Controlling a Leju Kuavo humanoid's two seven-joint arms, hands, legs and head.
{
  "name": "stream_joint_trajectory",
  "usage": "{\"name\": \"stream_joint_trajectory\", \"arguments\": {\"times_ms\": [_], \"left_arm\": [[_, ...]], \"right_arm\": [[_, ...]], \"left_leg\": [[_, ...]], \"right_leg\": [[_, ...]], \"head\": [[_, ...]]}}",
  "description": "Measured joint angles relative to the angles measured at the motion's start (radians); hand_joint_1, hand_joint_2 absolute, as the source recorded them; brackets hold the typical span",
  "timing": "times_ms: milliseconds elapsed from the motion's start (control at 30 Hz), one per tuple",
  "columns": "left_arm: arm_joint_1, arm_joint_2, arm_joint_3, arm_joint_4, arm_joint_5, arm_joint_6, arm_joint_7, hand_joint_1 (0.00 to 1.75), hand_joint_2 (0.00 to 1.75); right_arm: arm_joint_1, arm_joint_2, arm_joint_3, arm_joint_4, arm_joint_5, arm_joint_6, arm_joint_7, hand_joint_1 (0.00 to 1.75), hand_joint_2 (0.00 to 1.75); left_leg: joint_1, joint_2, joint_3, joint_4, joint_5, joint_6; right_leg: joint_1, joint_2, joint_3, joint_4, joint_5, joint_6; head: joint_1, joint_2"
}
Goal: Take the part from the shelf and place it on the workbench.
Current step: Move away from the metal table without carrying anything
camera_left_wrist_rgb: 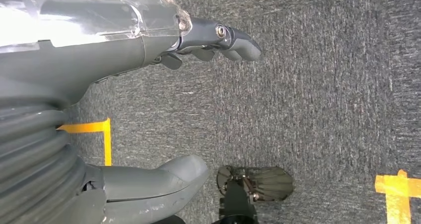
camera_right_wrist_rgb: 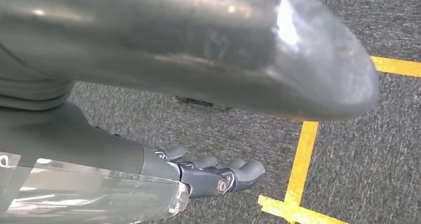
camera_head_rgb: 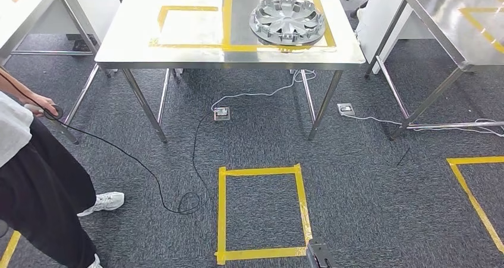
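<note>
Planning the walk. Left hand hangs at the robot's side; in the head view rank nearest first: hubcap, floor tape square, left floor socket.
1. Floor tape square, just ahead.
2. Left floor socket, by the table legs.
3. Hubcap, on the table.

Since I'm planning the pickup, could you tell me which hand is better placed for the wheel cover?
Right, marginally. Both the left hand and right hand hang empty over carpet, but the wheel cover sits right of centre on the table.

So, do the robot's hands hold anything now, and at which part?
Nothing is held. The left hand and the right hand hang over the carpet with nothing between their fingers; the wheel cover lies on the table.
</note>
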Motion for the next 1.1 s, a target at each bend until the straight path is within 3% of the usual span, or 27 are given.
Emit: {"name": "stream_joint_trajectory", "arguments": {"times_ms": [667,900,1100], "left_arm": [[0.0,-0.001,0.0,0.0,0.0,0.0,-0.008,0.0,1.75],[0.0,-0.003,0.0,0.0,0.0,-0.002,0.021,0.0,1.75],[0.0,0.0,-0.003,0.0,0.0,-0.013,0.027,0.0,1.75]], "right_arm": [[-0.001,0.0,0.0,0.0,0.0,-0.005,0.0,0.0,0.0],[0.006,0.002,0.0,0.0,-0.024,-0.007,-0.023,0.0,0.0],[0.011,0.012,0.0,0.001,-0.04,-0.015,-0.045,0.0,0.0]], "left_leg": [[0.0,0.0,0.064,-0.107,0.041,0.0],[0.0,0.0,0.059,-0.093,0.037,0.0],[-0.001,-0.001,0.023,-0.029,0.012,0.0]], "right_leg": [[0.0,0.0,0.071,-0.12,0.047,0.002],[0.0,0.0,0.064,-0.102,0.041,0.001],[-0.001,0.0,0.023,-0.029,0.012,0.0]], "head": [[-0.001,0.0],[0.0,0.0],[-0.001,0.0]]}}
